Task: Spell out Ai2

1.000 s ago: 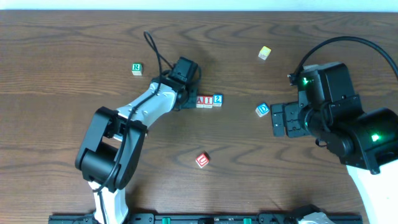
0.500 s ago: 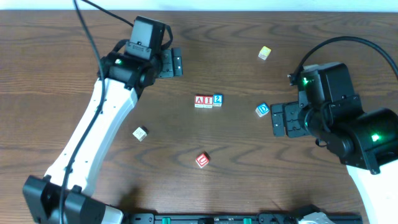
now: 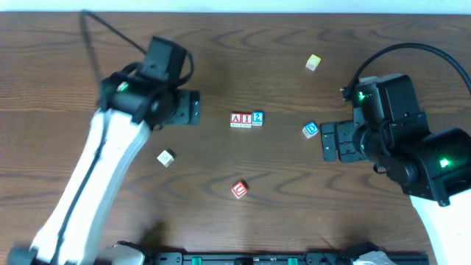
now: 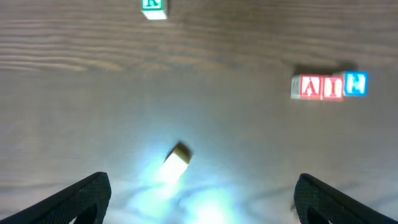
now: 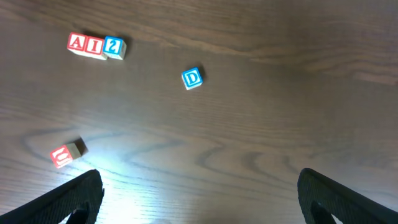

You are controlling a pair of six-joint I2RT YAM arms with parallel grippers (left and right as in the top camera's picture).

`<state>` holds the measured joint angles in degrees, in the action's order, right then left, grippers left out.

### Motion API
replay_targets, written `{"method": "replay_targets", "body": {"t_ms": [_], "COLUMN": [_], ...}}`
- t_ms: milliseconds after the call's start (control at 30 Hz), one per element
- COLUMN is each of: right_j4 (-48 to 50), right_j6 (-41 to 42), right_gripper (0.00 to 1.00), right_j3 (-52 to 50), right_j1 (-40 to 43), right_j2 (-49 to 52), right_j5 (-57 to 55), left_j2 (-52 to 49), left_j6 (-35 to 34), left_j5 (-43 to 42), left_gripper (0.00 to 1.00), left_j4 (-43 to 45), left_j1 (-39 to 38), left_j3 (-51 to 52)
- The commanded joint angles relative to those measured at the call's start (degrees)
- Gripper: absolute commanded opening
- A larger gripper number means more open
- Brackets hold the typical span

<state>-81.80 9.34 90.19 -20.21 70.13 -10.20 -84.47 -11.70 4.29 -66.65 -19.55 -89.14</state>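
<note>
Three lettered blocks stand touching in a row at the table's middle: red A (image 3: 236, 119), red I (image 3: 246, 119) and blue 2 (image 3: 257, 117). The row also shows in the left wrist view, with the A (image 4: 309, 87) and the 2 (image 4: 355, 83), and in the right wrist view, with the A (image 5: 78, 43) and the 2 (image 5: 114, 46). My left gripper (image 3: 196, 108) hovers to the left of the row, open and empty. My right gripper (image 3: 327, 141) is open and empty to the right, beside a blue D block (image 3: 310, 130).
A pale block (image 3: 166, 157) lies below the left gripper. A red block (image 3: 239, 189) sits toward the front and a yellow block (image 3: 313, 62) at the back right. A green R block (image 4: 153, 6) shows at the top of the left wrist view.
The left gripper has risen from the block row, opened and pulled away to the left. The right arm has not moved.
</note>
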Motion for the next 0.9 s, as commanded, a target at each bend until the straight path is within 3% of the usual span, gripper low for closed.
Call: {"method": "replay_targets", "body": {"t_ms": [0,167,367,867], "right_j4": [-0.04,-0.07,-0.04,-0.04], "right_j6": [-0.83,-0.83,-0.83,-0.83], "right_gripper": [0.99,0.99,0.99,0.99], "right_j3": [-0.02,-0.02,-0.02,-0.02], "right_j1": [0.31,0.31,0.31,0.31], "right_j2": [0.00,0.00,0.00,0.00], "right_j5": [-0.76,-0.76,-0.76,-0.76], "left_j2": [9.99,22.43,35.65,66.07], "left_j6": [2.99,4.33,5.57,7.85], "left_j5": [2.43,3.98,2.10,-0.83], "left_gripper": [0.95,0.95,0.95,0.95], "left_j4": [-2.69,-6.34,-6.25,17.46], "left_j1": [0.42,1.73,9.81,19.43], "left_j3": [-0.22,0.57,8.63,55.08]}}
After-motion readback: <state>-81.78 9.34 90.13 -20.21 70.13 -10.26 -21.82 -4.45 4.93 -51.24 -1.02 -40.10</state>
